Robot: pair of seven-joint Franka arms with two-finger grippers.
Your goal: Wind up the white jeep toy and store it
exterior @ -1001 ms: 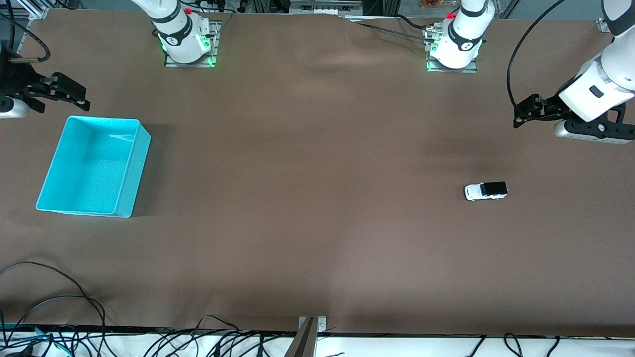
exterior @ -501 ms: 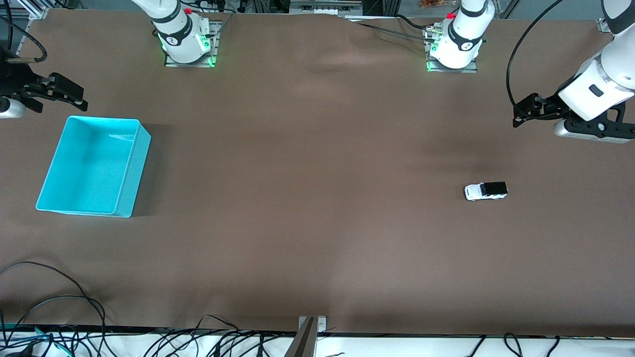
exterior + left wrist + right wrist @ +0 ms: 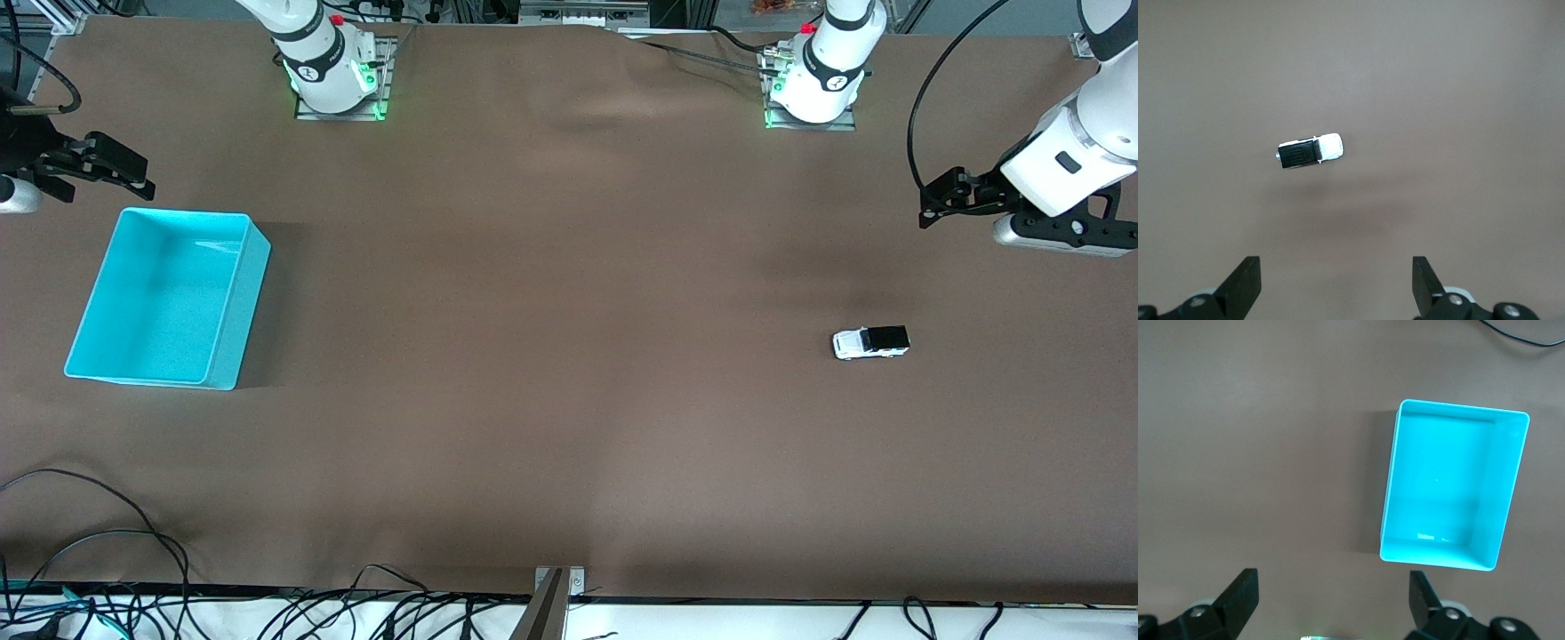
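The white jeep toy [image 3: 870, 342], white with a black roof, stands on the brown table toward the left arm's end; it also shows in the left wrist view [image 3: 1309, 151]. The cyan bin [image 3: 169, 298] is empty at the right arm's end and shows in the right wrist view [image 3: 1451, 490]. My left gripper [image 3: 930, 213] is open and empty, up in the air over bare table beside the jeep [image 3: 1336, 288]. My right gripper [image 3: 142, 182] [image 3: 1333, 603] is open and empty, up in the air over bare table beside the bin.
Both arm bases [image 3: 333, 76] stand along the table's edge farthest from the front camera. Loose black cables [image 3: 98, 533] lie at the table's edge nearest the front camera, by the right arm's end. A metal bracket [image 3: 556, 587] sits at the middle of that edge.
My right gripper has drifted slightly toward the table's end. The left gripper, the jeep and the bin have stayed put.
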